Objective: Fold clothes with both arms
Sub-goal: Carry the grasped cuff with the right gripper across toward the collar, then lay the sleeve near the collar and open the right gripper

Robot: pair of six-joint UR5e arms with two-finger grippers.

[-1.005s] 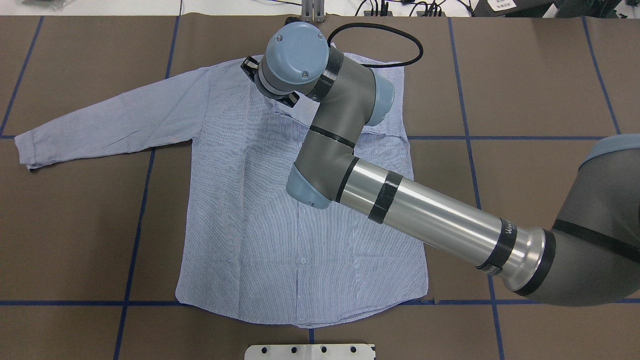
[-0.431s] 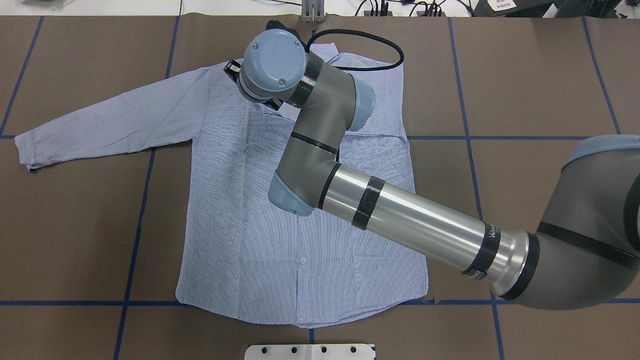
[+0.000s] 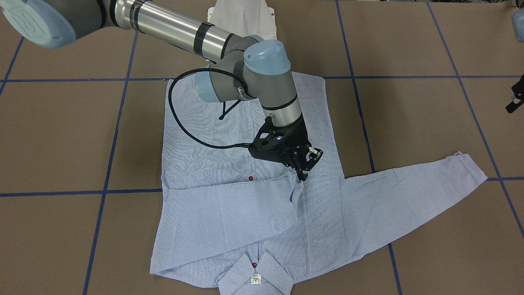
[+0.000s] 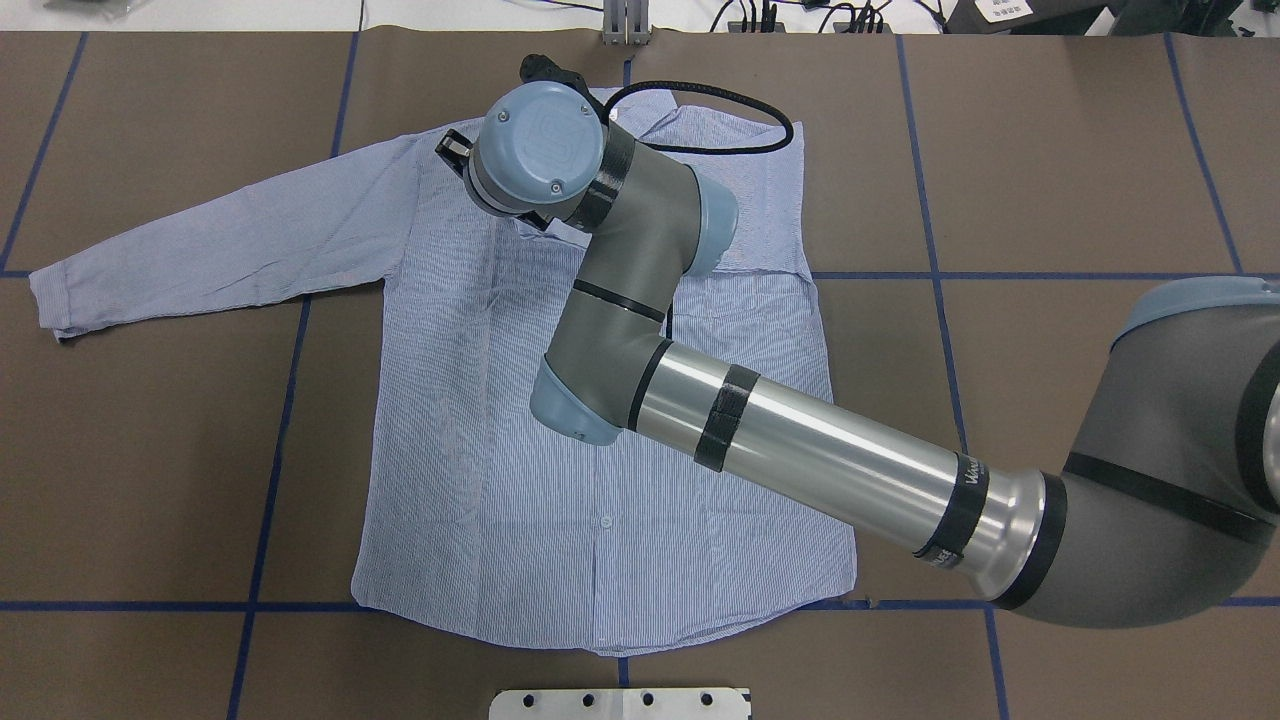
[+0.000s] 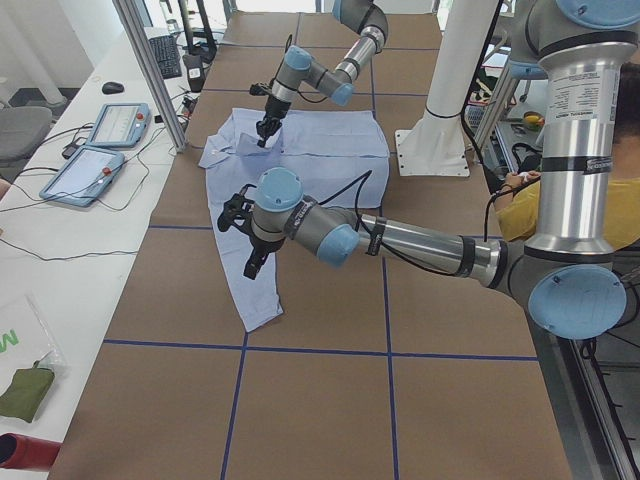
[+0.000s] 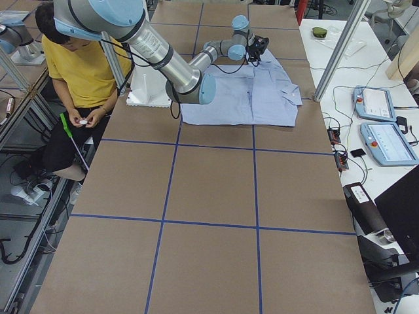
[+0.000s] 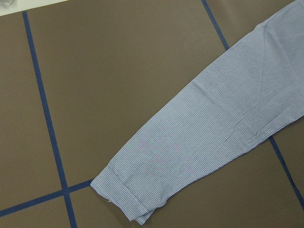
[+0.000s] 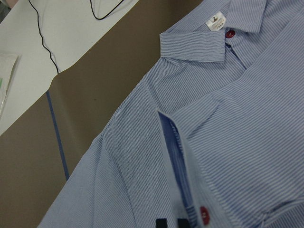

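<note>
The light blue striped shirt (image 4: 500,450) lies flat, buttons up, collar and white label (image 3: 255,279) at the far edge. One sleeve is folded across the chest (image 3: 229,213). My right gripper (image 3: 303,175) is shut on that sleeve's cuff (image 3: 296,191), which stands up a little; in the right wrist view the cuff (image 8: 172,156) runs down between the fingertips (image 8: 162,223). The other sleeve (image 4: 210,245) lies stretched out sideways. My left gripper (image 5: 250,265) hovers over this sleeve's cuff (image 7: 128,199); only its edge (image 3: 515,100) shows in the front view, and it is open.
The white pedestal base (image 4: 620,703) stands at the table's near edge. Blue tape lines (image 4: 270,480) cross the brown table. An operator in yellow (image 6: 85,72) sits beside the base. Tablets (image 5: 100,150) and cables lie on the side bench.
My right arm's wrist has moved to the left and slightly farther across the shirt's upper chest in the overhead view. The shirt's body and stretched-out sleeve have not moved.
</note>
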